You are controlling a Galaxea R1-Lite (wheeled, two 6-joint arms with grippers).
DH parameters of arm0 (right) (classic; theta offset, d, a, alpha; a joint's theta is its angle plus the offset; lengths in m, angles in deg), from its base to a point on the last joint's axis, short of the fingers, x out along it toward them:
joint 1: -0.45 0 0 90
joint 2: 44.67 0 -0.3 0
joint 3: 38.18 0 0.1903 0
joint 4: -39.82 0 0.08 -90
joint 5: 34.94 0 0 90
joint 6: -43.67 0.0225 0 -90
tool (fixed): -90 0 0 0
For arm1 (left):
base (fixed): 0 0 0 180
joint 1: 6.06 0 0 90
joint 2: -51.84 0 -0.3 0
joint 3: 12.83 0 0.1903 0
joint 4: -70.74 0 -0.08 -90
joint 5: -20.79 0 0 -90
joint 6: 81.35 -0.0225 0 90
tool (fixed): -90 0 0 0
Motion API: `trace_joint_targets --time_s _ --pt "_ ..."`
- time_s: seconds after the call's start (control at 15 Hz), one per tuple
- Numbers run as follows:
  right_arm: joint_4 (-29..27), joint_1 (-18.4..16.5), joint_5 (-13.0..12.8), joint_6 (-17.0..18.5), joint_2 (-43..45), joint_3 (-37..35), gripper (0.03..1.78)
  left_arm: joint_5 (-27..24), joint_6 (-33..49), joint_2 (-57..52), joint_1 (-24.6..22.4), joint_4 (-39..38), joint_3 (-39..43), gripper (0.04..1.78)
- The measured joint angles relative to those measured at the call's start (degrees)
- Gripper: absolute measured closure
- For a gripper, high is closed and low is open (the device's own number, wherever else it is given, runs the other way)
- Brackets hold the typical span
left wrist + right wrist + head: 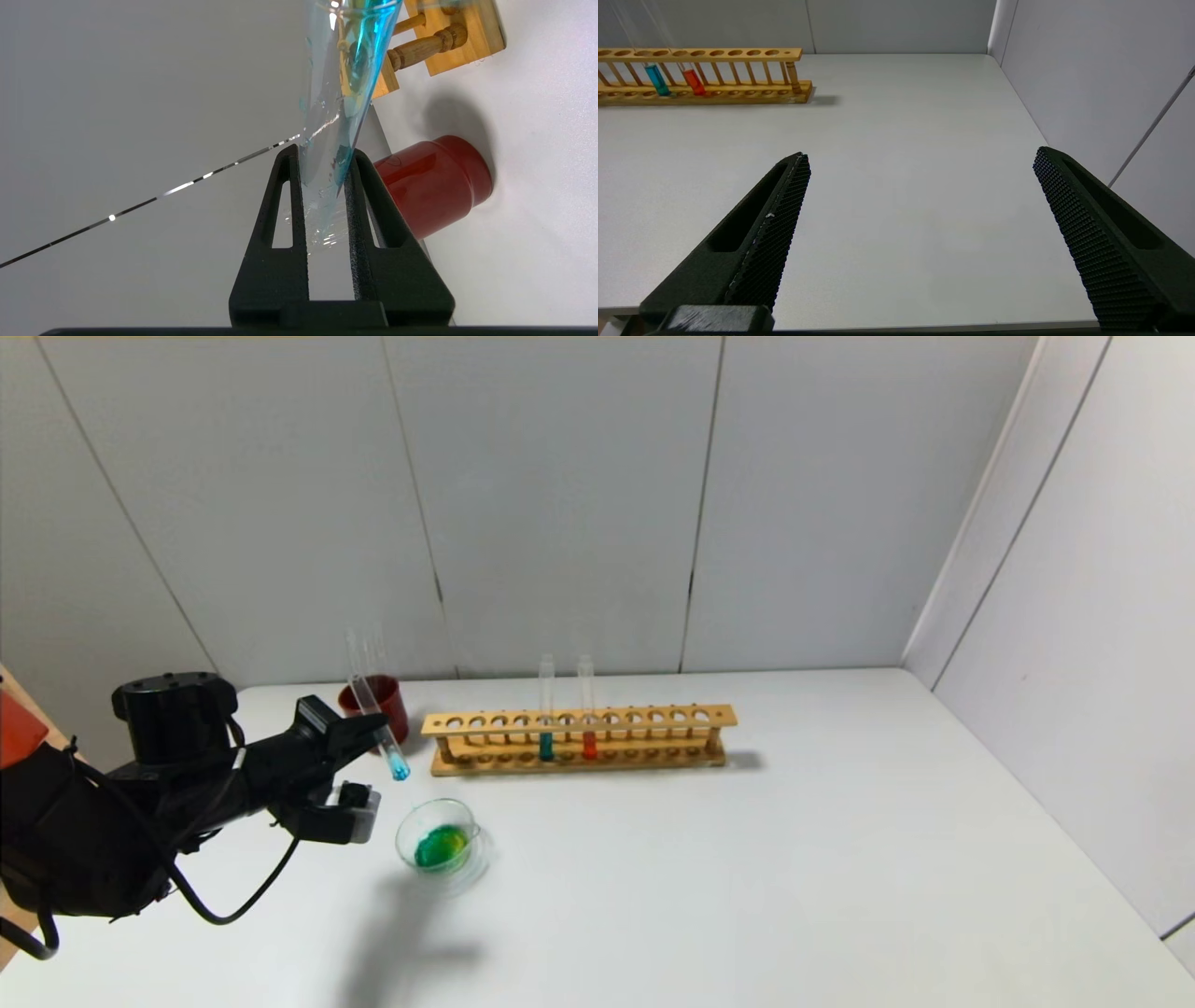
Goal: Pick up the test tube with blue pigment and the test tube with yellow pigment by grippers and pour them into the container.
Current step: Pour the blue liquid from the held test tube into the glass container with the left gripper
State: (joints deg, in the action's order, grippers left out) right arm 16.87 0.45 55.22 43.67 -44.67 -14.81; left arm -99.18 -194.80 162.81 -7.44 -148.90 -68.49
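In the head view, the left arm reached in from the robot's left over the white table [794,859], its forearm roughly level and its left gripper [372,728] pointing toward the middle of the table. Its jaws were pinched on a test tube with blue pigment [378,709], gripped around its lower half. The tube was held above the table with its long axis tilted slightly off vertical: the rounded end up and leaning toward the robot's left, the open mouth down, holding only a small bead of blue. Just below and near the tube's open mouth stood the container [437,837], a low clear glass dish holding green liquid with a yellowish patch. Behind the tube stood a dark red cup [390,702], and to its right a wooden rack [579,739] carried two upright tubes, a teal-blue tube [546,714] and an orange-red tube [587,711] side by side. In the left wrist view, the two black fingers [289,196] pressed against both sides of the held tube [336,102], whose glass was streaked with blue droplets; the red cup [432,184] and the rack's end [448,42] lay beyond. In the right wrist view, the right gripper [920,161] hovered above the table's bare right side, jaws spread wide and gripping nothing, with the rack [705,74] well apart from it.
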Motion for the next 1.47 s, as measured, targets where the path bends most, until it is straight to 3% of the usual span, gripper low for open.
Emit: trace_joint_targets --time_s 1.47 --pt "0.00 0.00 0.00 0.00 0.00 0.00 0.06 -0.30 -5.74 -0.33 0.17 -0.01 0.02 1.52"
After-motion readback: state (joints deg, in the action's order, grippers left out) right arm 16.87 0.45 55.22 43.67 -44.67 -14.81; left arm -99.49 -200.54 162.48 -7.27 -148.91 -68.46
